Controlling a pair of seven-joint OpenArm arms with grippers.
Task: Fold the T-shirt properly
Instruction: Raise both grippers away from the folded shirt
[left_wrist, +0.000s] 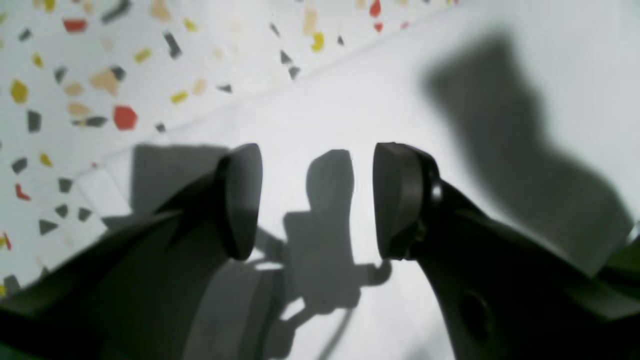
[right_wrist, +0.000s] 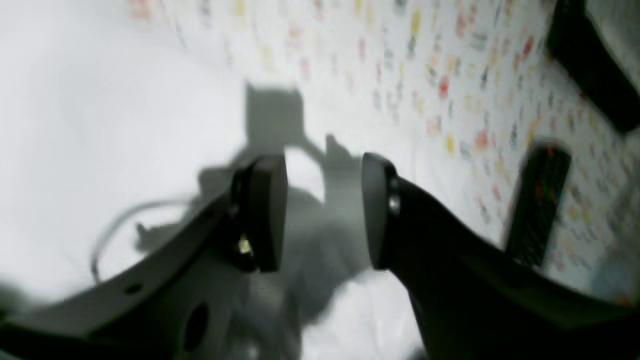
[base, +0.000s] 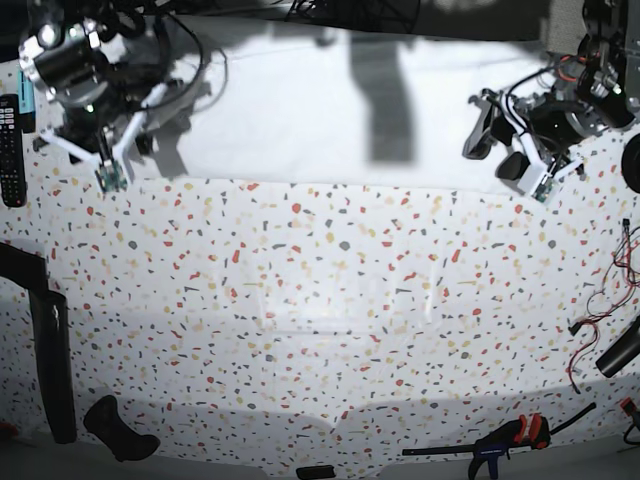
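While a black-and-red clamp (base: 505, 442) and a black handle (base: 118, 430) lie along the near edge of the speckled table (base: 320, 300), the broad middle of the surface carries only coloured chips. Farther back, the white T-shirt (base: 300, 110) lies spread flat across the far side, its near hem running along the speckled surface. Above its two ends hang both arms: the left gripper (left_wrist: 317, 200), pads parted over the cloth near the hem, grasps nothing, and the right gripper (right_wrist: 324, 212), likewise released, hovers over the shirt's edge. A remote control (base: 10, 150) rests beside the right arm.
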